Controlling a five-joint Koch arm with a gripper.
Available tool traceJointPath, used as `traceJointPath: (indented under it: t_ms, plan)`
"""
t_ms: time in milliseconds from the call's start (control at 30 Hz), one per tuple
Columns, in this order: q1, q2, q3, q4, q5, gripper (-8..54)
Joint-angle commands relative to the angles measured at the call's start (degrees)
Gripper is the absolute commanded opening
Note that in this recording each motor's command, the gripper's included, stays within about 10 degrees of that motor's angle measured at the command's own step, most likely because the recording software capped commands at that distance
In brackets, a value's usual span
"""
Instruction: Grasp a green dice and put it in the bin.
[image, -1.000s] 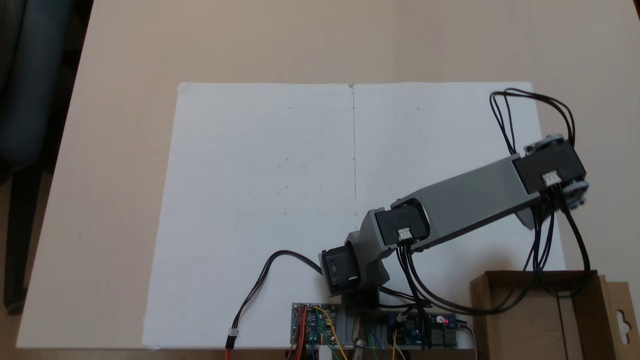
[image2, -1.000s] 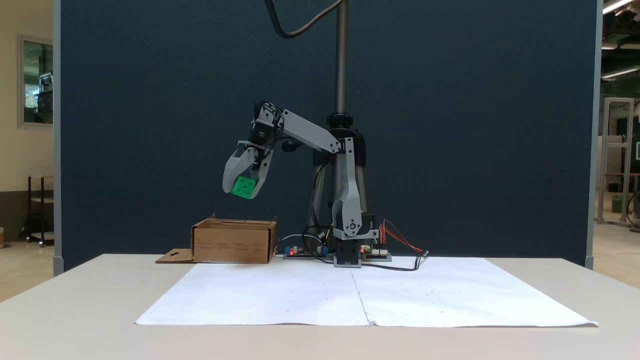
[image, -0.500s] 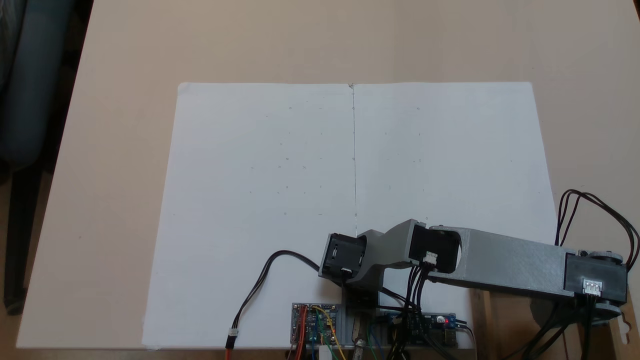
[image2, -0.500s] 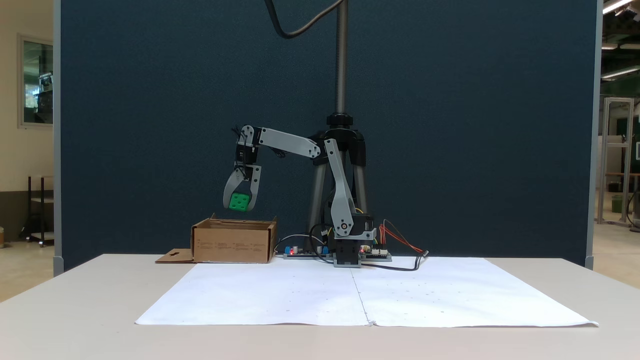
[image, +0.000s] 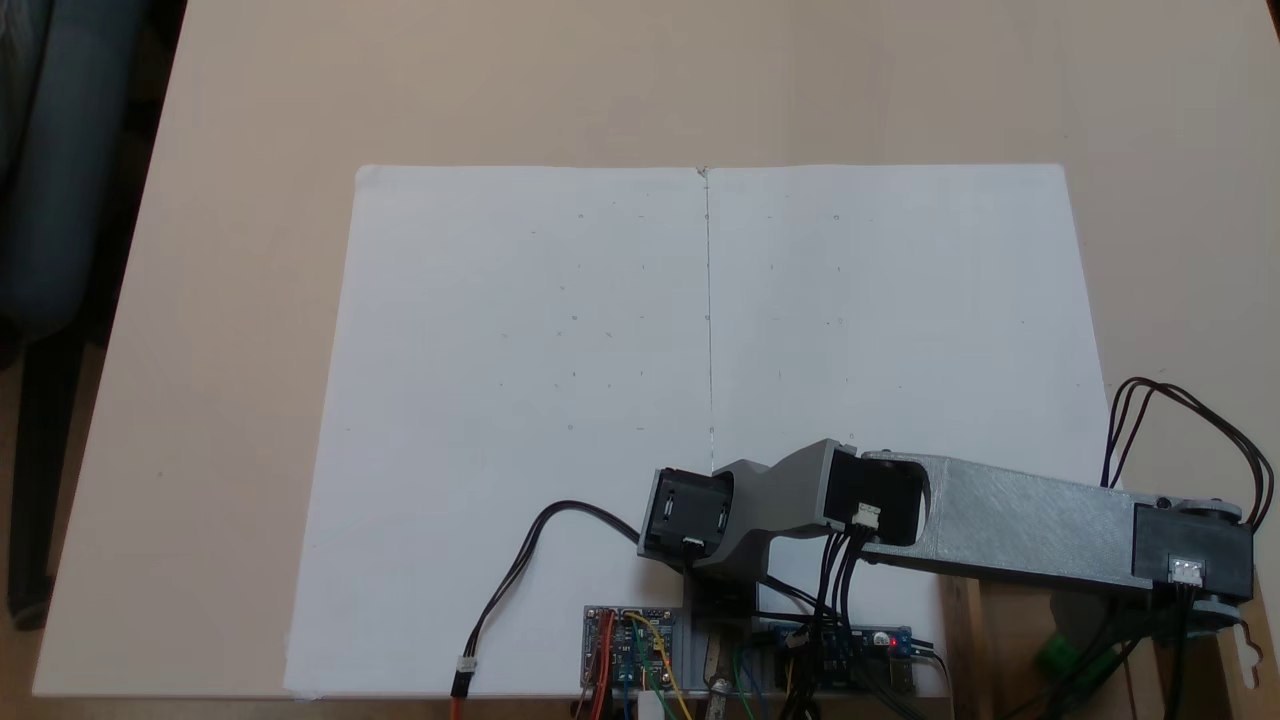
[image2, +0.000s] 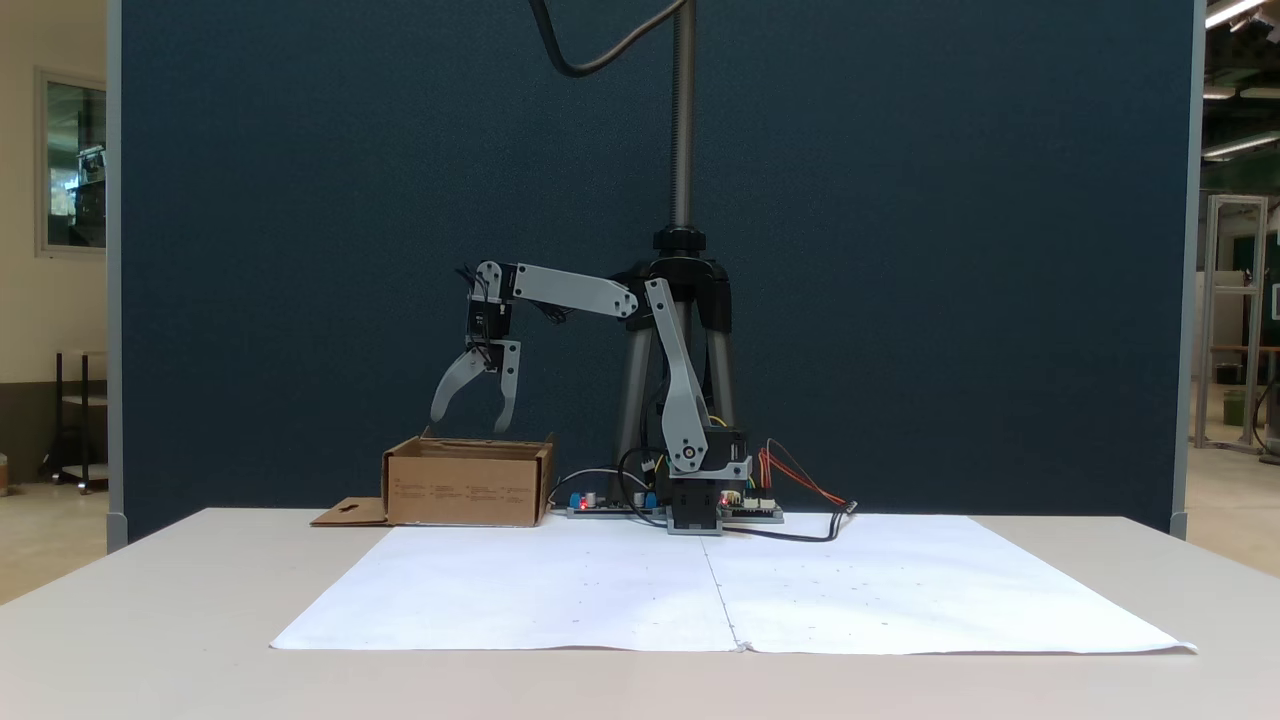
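While the gripper (image2: 467, 424) hangs spread and empty, cables (image: 1100, 665) cross the green dice (image: 1062, 658) inside the bin (image2: 465, 488).

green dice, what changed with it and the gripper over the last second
The arm swung sideways and came to hang above the bin, then the gripper opened and let go of the green dice, which now shows as a green blur inside the bin in a fixed view. The bin, paper sheets and circuit boards stayed put.
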Motion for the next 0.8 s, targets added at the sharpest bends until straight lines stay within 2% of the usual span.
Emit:
traceJointPath:
  t_ms: [0,33,233,333,633,767]
  plan:
    - [-0.4,1.5,-0.7,-4.9,5.7,41.6]
    - [-0.8,1.5,-0.7,-7.0,10.3,41.6]
    - [-6.6,2.8,-0.9,-11.0,21.4,41.6]
    - [-14.9,9.6,-0.9,-10.2,31.0,41.6]
    - [-41.9,21.1,-0.9,-10.6,32.8,41.7]
    - [-57.0,24.2,-0.8,-10.9,32.8,44.2]
